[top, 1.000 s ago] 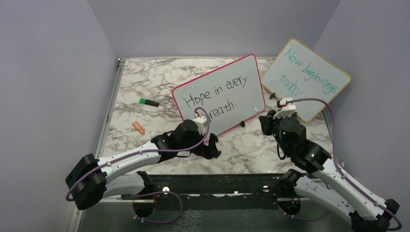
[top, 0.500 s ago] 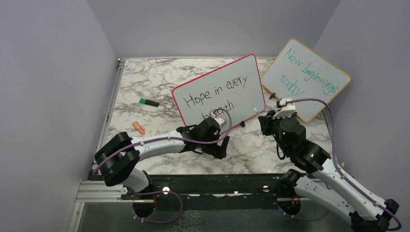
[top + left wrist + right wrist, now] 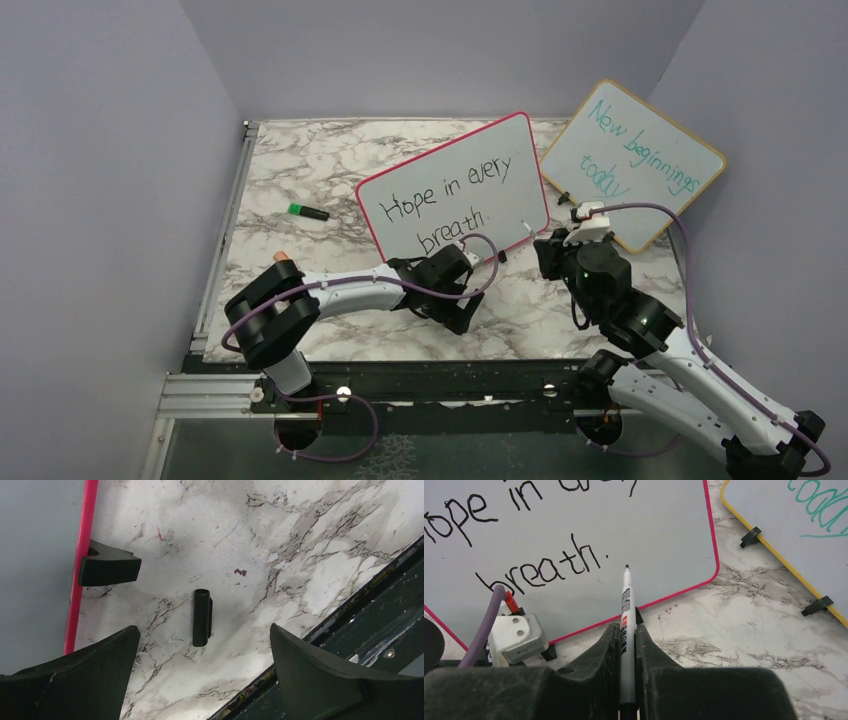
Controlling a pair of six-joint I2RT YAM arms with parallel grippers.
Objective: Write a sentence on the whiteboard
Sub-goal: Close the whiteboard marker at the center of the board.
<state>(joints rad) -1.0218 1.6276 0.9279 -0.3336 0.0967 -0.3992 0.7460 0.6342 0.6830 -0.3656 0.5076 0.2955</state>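
Observation:
The whiteboard point(image 3: 500, 160) with the pink-red frame leans at the middle of the table and bears the black sentence point(image 3: 440, 205) "Hope in every breath." in two lines. My right gripper point(image 3: 626, 627) is shut on a black marker point(image 3: 626, 597), whose bare tip points at the whiteboard point(image 3: 664, 525) just right of "breath.", a little off its surface. My left gripper point(image 3: 202, 630) is open and low over the table, right above a black marker cap point(image 3: 201, 617) that lies near the board's black foot point(image 3: 107, 565). In the top view it point(image 3: 462, 305) sits before the board's bottom edge.
A wooden-framed board point(image 3: 640, 160) with teal writing leans at the back right. A green marker point(image 3: 308, 212) lies left of the whiteboard. A small orange thing point(image 3: 281, 257) shows behind my left arm. The dark rail point(image 3: 370, 630) runs along the table's near edge.
My left arm has mostly come down, lowering its open gripper close to the table before the board's bottom edge, with only a small shift sideways. The right arm has hardly moved.

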